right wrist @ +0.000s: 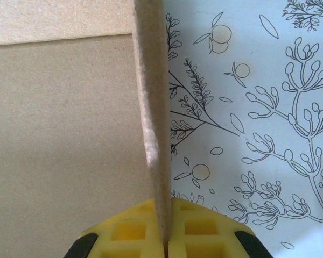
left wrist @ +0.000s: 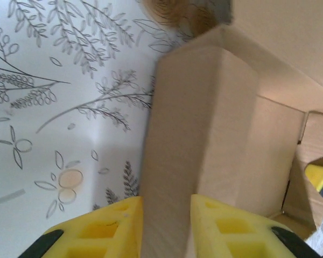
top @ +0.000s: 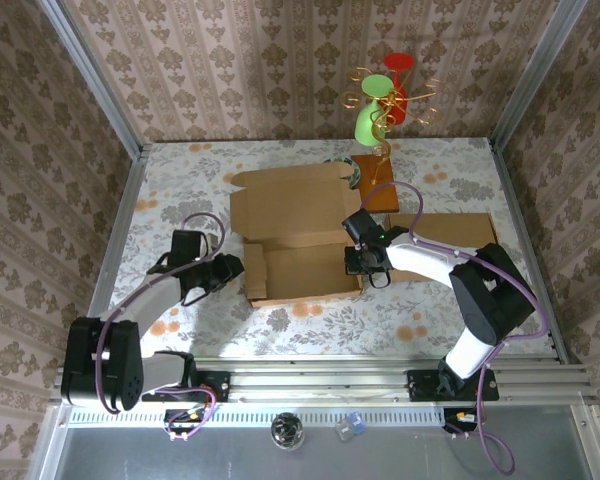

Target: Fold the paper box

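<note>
open paper box (top: 302,272) at the middle of the floral tabletop (top: 180,180), left pincer (left wrist: 167,223) narrow, empty beside its left wall, right pincer (right wrist: 166,217) clamped tight on its right wall

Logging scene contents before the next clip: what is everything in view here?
box: one, brown cardboard, half folded, in the middle
cardboard sheet: one, brown, flat, right of the box
wooden block: one, reddish brown, behind the box
ornament: one, gold wire with red and green cups, back edge
tablecloth: one, white with floral print, under everything
left gripper: one, yellow fingers, partly open beside the box's left wall
right gripper: one, yellow fingers, shut on the box's right wall
</note>
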